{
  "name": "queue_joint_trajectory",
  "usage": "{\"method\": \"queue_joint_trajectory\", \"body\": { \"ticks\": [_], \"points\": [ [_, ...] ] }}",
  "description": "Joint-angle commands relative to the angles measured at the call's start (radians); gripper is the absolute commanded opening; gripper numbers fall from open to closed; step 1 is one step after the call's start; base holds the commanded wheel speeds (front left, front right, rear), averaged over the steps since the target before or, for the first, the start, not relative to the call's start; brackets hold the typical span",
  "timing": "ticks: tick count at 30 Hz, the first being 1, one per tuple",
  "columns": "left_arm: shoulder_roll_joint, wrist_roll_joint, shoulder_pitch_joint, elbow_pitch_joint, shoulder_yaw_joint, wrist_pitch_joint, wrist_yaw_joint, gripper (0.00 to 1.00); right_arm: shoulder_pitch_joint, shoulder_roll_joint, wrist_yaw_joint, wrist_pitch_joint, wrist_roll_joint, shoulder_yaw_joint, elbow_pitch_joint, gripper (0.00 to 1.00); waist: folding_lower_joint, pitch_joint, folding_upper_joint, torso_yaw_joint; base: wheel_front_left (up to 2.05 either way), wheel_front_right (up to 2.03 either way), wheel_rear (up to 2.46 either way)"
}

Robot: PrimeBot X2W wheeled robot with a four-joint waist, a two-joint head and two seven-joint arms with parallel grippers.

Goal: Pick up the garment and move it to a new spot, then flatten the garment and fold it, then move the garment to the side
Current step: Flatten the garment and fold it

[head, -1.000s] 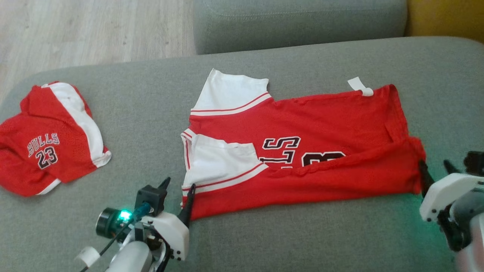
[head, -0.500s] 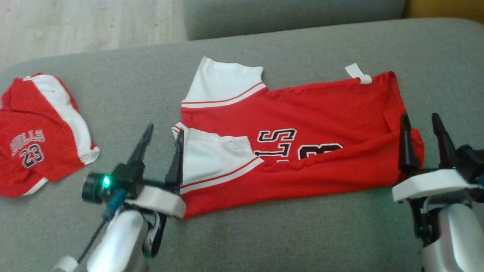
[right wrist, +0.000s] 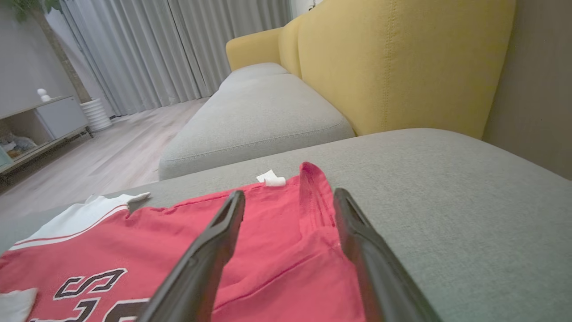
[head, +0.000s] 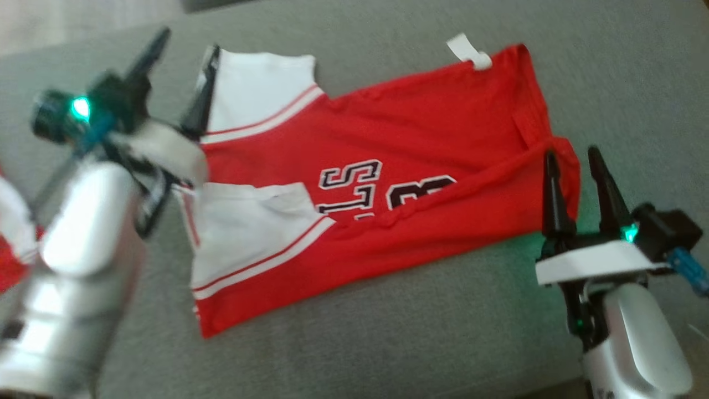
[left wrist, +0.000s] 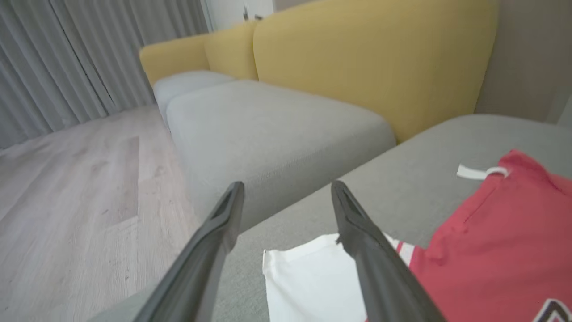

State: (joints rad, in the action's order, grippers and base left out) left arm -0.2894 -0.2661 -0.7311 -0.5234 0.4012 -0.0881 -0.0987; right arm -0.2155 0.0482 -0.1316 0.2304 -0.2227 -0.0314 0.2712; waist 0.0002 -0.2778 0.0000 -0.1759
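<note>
Red mesh with white sleeves, the garment (head: pixel 421 127) lies spread on the grey sofa seat (head: pixel 388 343), its near long edge folded up over the black lettering and a white tag (head: pixel 465 50) at the far hem corner. The head view takes in its full length with an arm at each end. The wrist views add the room beyond: a yellow backrest (left wrist: pixel 357 58), grey curtains (left wrist: pixel 67 58), a pale wood floor (left wrist: pixel 67 201), and on the left a low cabinet (right wrist: pixel 44 120). The left gripper (head: pixel 188 41) has its jaws spread wide with nothing between them, one finger beside the far white sleeve. The right gripper (head: pixel 572 155) is just as wide and grips nothing, poised over the hem end; whether either touches cloth I cannot tell.
</note>
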Motion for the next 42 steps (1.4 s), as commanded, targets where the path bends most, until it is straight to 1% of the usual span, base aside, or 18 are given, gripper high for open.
{"method": "queue_joint_trajectory", "body": {
  "ticks": [1, 5, 8, 11, 15, 18, 25, 28, 29, 30, 31, 34, 36, 39, 42],
  "points": [
    [-0.060, -0.010, -0.085, -0.012, -0.012, 0.049, -0.014, 1.00, -0.044, 0.002, 0.001, 0.015, -0.013, -0.034, -0.032, 1.00, -0.0002, -0.072, 0.0000, -0.066, 0.00, 0.00, 0.00],
    [-0.115, -0.055, -0.196, -0.112, 0.037, 0.184, -0.030, 1.00, -0.069, 0.002, 0.001, 0.024, -0.038, -0.056, -0.035, 1.00, -0.0002, -0.124, 0.0000, -0.105, 0.00, 0.00, 0.00],
    [-0.161, -0.111, -0.254, -0.156, 0.107, 0.271, -0.031, 1.00, -0.081, 0.002, 0.001, 0.028, -0.055, -0.070, -0.037, 1.00, -0.0002, -0.153, 0.0000, -0.128, 0.00, 0.00, 0.00],
    [-0.208, -0.175, -0.289, -0.185, 0.162, 0.331, -0.032, 1.00, -0.087, 0.002, 0.001, 0.030, -0.071, -0.080, -0.034, 1.00, -0.0002, -0.168, 0.0000, -0.149, 0.00, 0.00, 0.00],
    [-0.251, -0.224, -0.331, -0.227, 0.192, 0.370, -0.032, 1.00, -0.088, 0.002, 0.001, 0.031, -0.085, -0.083, -0.051, 1.00, -0.0002, -0.185, 0.0000, -0.164, 0.00, 0.00, 0.00],
    [-0.260, -0.235, -0.348, -0.248, 0.200, 0.374, -0.032, 1.00, -0.085, 0.002, 0.001, 0.031, -0.088, -0.087, -0.060, 1.00, -0.0002, -0.192, 0.0000, -0.169, 0.00, 0.00, 0.00],
    [-0.269, -0.301, -0.377, -0.319, 0.228, 0.408, -0.032, 1.00, -0.085, 0.002, 0.001, 0.031, -0.096, -0.093, -0.079, 1.00, -0.0002, -0.216, 0.0000, -0.191, 0.00, 0.00, 0.00],
    [-0.256, -0.348, -0.370, -0.340, 0.233, 0.436, -0.032, 1.00, -0.083, 0.002, 0.001, 0.031, -0.104, -0.086, -0.096, 1.00, -0.0002, -0.221, 0.0000, -0.198, 0.00, 0.00, 0.00],
    [-0.252, -0.370, -0.365, -0.338, 0.241, 0.455, -0.032, 0.67, -0.081, 0.002, 0.001, 0.031, -0.102, -0.080, -0.099, 1.00, -0.0002, -0.221, 0.0000, -0.199, 0.00, 0.00, 0.00],
    [-0.252, -0.388, -0.362, -0.332, 0.251, 0.471, -0.032, 0.20, -0.079, 0.002, 0.001, 0.031, -0.098, -0.074, -0.100, 1.00, -0.0002, -0.222, 0.0000, -0.198, 0.00, 0.00, 0.00],
    [-0.252, -0.402, -0.361, -0.322, 0.262, 0.480, -0.032, 0.00, -0.078, 0.002, 0.001, 0.031, -0.095, -0.066, -0.101, 1.00, -0.0002, -0.222, 0.0000, -0.194, 0.00, 0.00, 0.00],
    [-0.250, -0.429, -0.362, -0.291, 0.295, 0.477, -0.032, 0.00, -0.080, 0.002, 0.001, 0.031, -0.073, -0.039, -0.096, 1.00, -0.0002, -0.216, 0.0000, -0.173, 0.00, 0.00, 0.00],
    [-0.244, -0.438, -0.366, -0.275, 0.309, 0.446, -0.032, 0.00, -0.088, 0.002, 0.001, 0.031, -0.039, -0.007, -0.085, 1.00, -0.0002, -0.205, 0.0000, -0.152, 0.00, 0.00, 0.00],
    [-0.227, -0.430, -0.377, -0.258, 0.321, 0.364, -0.032, 0.00, -0.112, 0.002, 0.001, 0.031, 0.031, 0.041, -0.053, 1.00, -0.0002, -0.182, 0.0000, -0.112, 0.00, 0.00, 0.00],
    [-0.193, -0.412, -0.382, -0.237, 0.328, 0.258, -0.032, 0.00, -0.149, 0.002, 0.001, -0.011, 0.093, 0.081, -0.031, 1.00, -0.0002, -0.157, 0.0000, -0.061, 0.00, 0.00, 0.00]
  ]
}}
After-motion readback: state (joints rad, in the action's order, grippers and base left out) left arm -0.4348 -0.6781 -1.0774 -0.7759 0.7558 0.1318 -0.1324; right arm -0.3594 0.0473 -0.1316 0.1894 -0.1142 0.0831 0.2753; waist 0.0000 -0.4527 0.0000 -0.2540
